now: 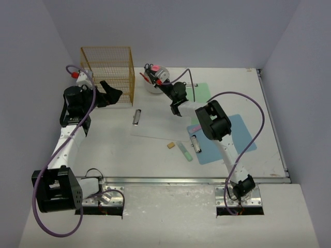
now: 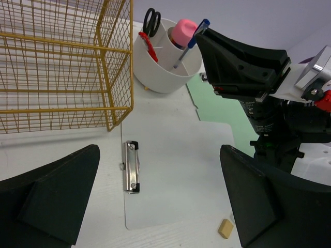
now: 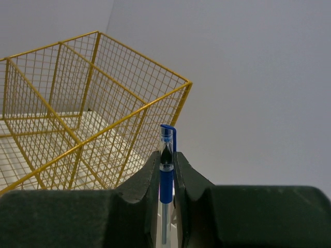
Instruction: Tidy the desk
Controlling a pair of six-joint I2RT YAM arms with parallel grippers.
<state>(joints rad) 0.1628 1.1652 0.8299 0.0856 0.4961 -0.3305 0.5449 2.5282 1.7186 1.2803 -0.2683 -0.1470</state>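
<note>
Broadly, the desk (image 1: 111, 155) is a flat white top that spreads beneath both grippers, with a metal rail (image 1: 196, 180) along its near edge and pale lavender walls (image 1: 170, 31) closing it in on three sides.

The left gripper (image 2: 159, 150) hovers to the left of a white clipboard (image 2: 170, 170) with its jaws spread wide and nothing between them. The clipboard's metal clip (image 2: 132, 168) lies below and to the right of its fingers. A yellow wire basket (image 2: 57, 67) stands ahead of it on the left, and a tan eraser (image 2: 225, 228) lies by its right finger.

The right gripper (image 3: 166, 157) is pinched onto a blue pen (image 3: 166, 181), which stands upright between its fingers. It hangs directly above a white cup holder (image 2: 160, 67), where the pen's lower end dips inside, next to black-handled scissors (image 2: 151, 23) and a pink-capped item (image 2: 183, 32). The basket sits beyond this gripper, close to the holder.

Behind the right gripper, under its arm, lie a green sheet (image 1: 202, 92) and a blue clipboard (image 1: 232, 134). A pale green marker (image 1: 184, 151) rests just beside the blue clipboard's left edge.
</note>
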